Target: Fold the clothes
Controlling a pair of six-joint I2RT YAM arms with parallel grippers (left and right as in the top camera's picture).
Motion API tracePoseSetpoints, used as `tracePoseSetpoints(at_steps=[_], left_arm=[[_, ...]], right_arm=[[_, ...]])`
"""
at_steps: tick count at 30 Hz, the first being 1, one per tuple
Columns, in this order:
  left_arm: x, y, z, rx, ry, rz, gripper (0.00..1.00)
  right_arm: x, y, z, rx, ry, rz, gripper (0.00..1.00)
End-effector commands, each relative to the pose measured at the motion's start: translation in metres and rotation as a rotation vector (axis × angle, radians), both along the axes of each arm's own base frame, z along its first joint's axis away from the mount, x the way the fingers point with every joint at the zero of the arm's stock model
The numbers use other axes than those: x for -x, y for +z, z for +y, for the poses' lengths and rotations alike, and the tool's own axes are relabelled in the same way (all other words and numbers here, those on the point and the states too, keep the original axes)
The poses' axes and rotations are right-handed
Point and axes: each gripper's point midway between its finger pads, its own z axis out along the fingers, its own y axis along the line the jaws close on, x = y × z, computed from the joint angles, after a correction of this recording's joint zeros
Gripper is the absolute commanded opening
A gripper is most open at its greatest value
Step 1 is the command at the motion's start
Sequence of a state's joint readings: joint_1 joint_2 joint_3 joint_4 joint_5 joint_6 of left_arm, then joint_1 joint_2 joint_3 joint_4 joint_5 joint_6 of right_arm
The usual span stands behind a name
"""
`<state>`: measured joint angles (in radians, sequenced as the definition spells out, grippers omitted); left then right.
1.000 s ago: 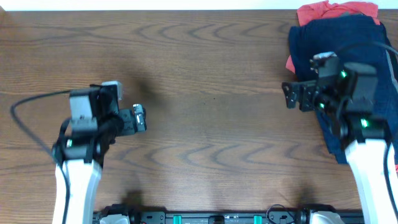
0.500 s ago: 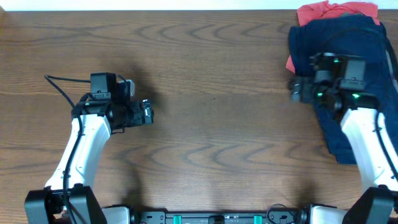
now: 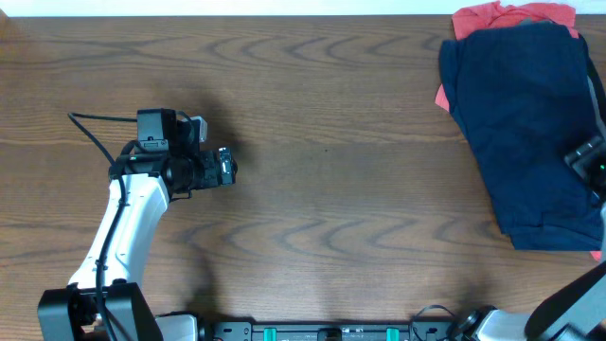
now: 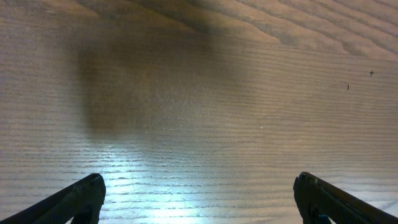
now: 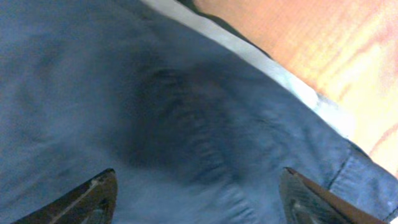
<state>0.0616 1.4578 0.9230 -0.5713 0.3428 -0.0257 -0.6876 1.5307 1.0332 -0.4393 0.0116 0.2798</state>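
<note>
Beneath right fingers, navy clothes

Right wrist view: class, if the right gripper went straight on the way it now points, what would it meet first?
The navy garment: it fills the space ahead of the open right gripper. How near it lies is unclear.

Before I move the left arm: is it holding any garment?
No, the left gripper is open over the wooden table, with nothing in its grasp.
</note>
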Motion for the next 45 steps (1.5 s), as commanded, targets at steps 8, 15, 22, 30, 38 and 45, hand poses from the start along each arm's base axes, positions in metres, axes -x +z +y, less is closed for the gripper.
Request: tracePoseSetpoints(at_steps=[8,15,22,30,38,45], left_arm=[[-0.004,0.006,-0.004,0.012,-0.016,-0.016,0.98],[-0.004,0.006,-0.004,0.012,-0.016,-0.016,0.98],[-0.004,0.006,-0.004,0.012,-0.016,-0.016,0.98],[-0.004,0.006,-0.004,0.012,-0.016,-0.017,0.98],[-0.004,0.006,-0.004,0.012,-0.016,-0.016,0.98],[-0.004,0.006,-0.004,0.011,-0.016,-0.016,0.98]], right_arm=[[0.015,-0.060,-0.030,-0.184,-0.133,0.005,0.68],[0.016,-0.061,-0.042,-0.168,-0.154,-0.014,0.69],[0.007,-0.051,-0.055,-0.064,-0.070,-0.025,0.73],[-0.003,-0.054,-0.043,-0.079,-0.031,-0.026,0.52],[-0.015,-0.058,-0.024,-0.072,0.062,0.009,0.39],[-0.010,-0.083,-0.021,-0.104,0.056,0.069,0.32]])
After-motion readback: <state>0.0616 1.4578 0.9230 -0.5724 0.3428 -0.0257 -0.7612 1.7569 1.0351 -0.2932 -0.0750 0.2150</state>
